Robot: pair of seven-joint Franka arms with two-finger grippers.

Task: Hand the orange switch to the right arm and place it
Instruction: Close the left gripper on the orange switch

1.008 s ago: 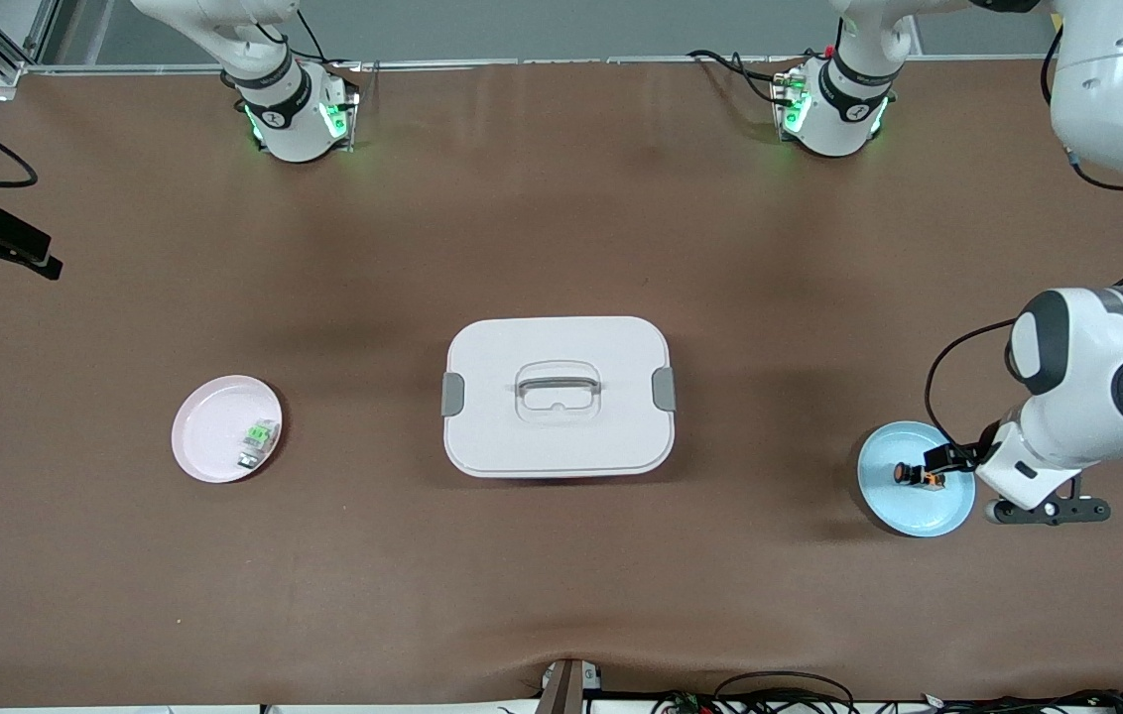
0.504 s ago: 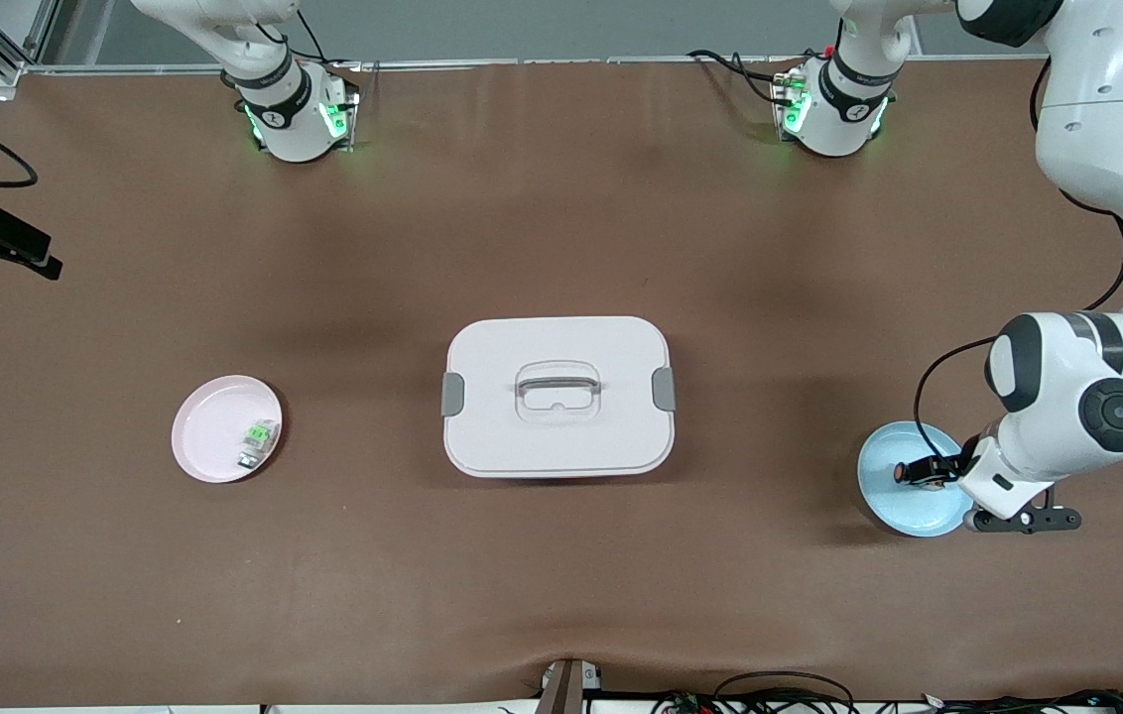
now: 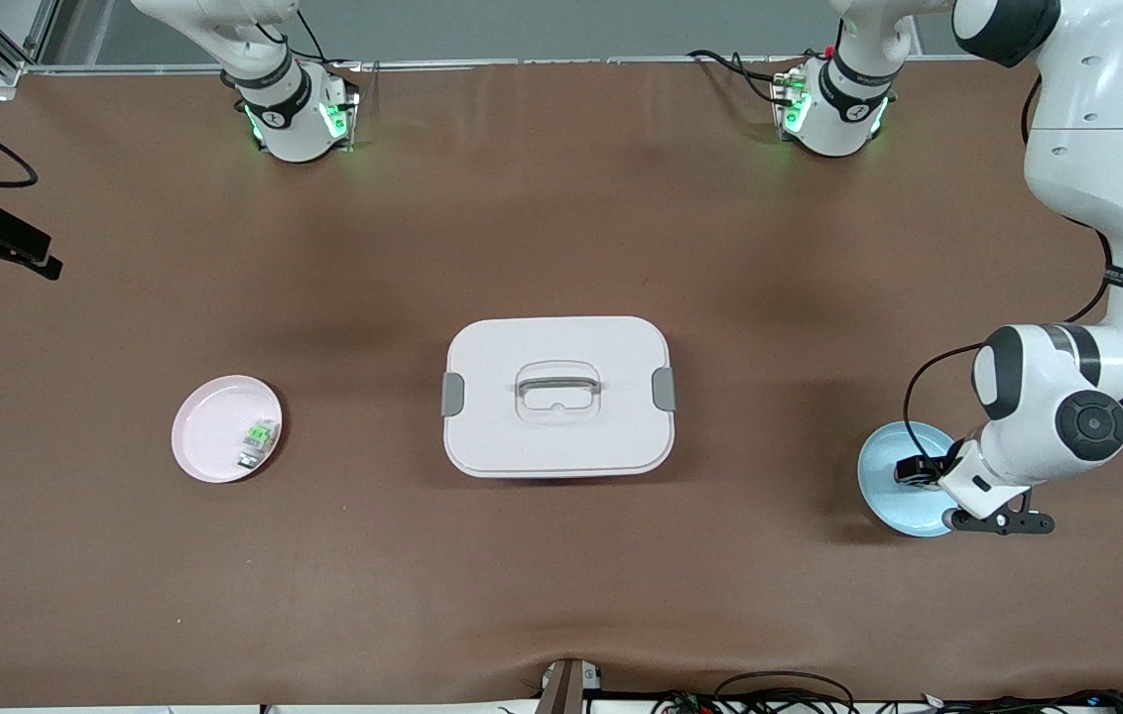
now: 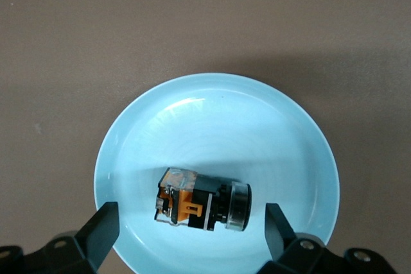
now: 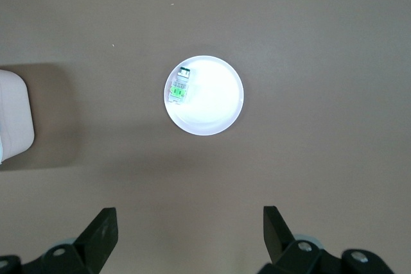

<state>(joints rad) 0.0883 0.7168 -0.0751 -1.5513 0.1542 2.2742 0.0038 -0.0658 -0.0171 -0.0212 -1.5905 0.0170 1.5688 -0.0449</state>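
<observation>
Orange switch (image 4: 202, 205) is lying on its side in the light blue plate (image 4: 302, 139) at the left arm's end of the table, left gripper (image 4: 191, 229) low over it, fingers spread wide either side, not touching. Right gripper (image 5: 189, 232) waits high over the pink plate (image 5: 221, 104), fingers spread too, holding nothing

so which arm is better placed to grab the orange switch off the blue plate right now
Left. The left gripper is open directly over the blue plate, its fingers either side of the orange switch. The right gripper hangs high over the pink plate.
</observation>
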